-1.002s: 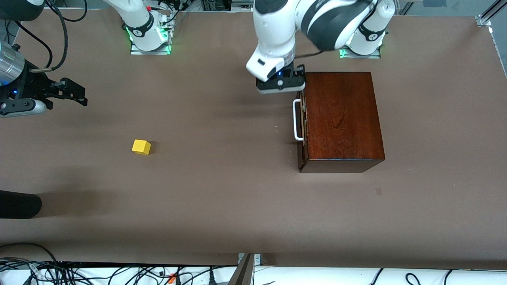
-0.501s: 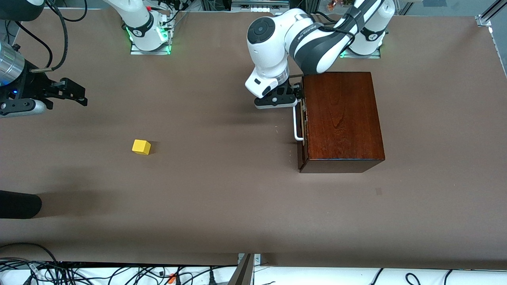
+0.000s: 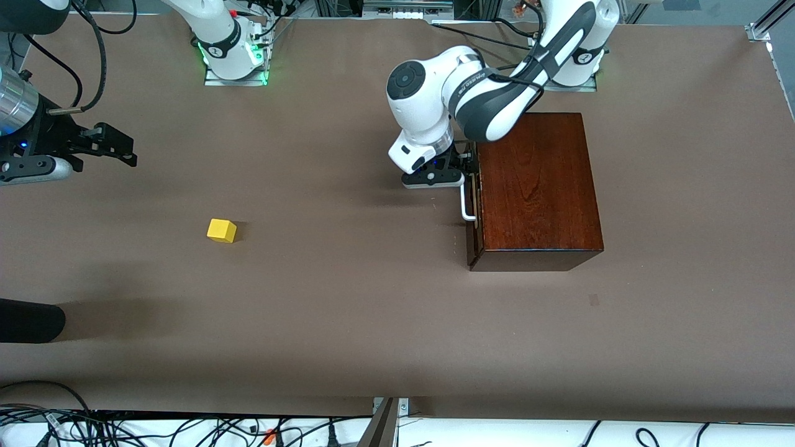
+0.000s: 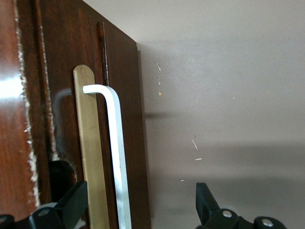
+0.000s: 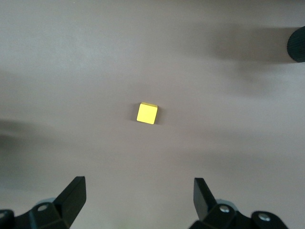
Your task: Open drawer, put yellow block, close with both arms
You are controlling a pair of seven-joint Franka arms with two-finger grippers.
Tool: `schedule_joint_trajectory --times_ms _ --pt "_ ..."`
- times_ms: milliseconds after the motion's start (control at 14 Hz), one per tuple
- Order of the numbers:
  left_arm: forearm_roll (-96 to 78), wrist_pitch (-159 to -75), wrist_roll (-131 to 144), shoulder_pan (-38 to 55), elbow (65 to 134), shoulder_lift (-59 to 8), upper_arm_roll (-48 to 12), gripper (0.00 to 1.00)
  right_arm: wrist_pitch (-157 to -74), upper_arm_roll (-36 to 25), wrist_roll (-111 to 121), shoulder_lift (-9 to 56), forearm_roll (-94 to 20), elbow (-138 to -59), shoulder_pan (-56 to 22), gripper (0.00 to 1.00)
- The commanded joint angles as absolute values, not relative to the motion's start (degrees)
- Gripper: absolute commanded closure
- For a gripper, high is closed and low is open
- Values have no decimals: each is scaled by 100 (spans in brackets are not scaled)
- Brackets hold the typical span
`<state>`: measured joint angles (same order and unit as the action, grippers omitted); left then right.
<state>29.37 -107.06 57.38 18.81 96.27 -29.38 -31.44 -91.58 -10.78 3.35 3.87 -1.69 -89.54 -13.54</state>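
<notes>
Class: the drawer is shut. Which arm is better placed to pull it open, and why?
The left. Its open gripper sits at the drawer front, fingers straddling the white handle. The right gripper waits open, up above the yellow block.

Drawer (image 3: 473,205) shut; yellow block (image 3: 221,230) on table.

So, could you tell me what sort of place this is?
Probably a robotics lab bench: two arms bolted on a brown table, loose cables at its edge, and only test props, a block and drawer box.
</notes>
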Motion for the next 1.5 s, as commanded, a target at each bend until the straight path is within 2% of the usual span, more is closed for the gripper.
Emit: schedule_joint_trajectory --times_ms 0,716,1432 --pt "3181 -10767 5722 1863 9615 -3032 -3155 0 -9123 -1072 404 439 -325 -8833 -1301 0" --pt "3313 -10890 5809 1898 9369 -3436 -2988 0 -9132 -1063 404 440 -343 -8824 -1310 0" --pt "3401 -10890 5880 1951 9352 -3516 -2997 0 -9132 -1063 404 448 -343 -8824 -1310 0"
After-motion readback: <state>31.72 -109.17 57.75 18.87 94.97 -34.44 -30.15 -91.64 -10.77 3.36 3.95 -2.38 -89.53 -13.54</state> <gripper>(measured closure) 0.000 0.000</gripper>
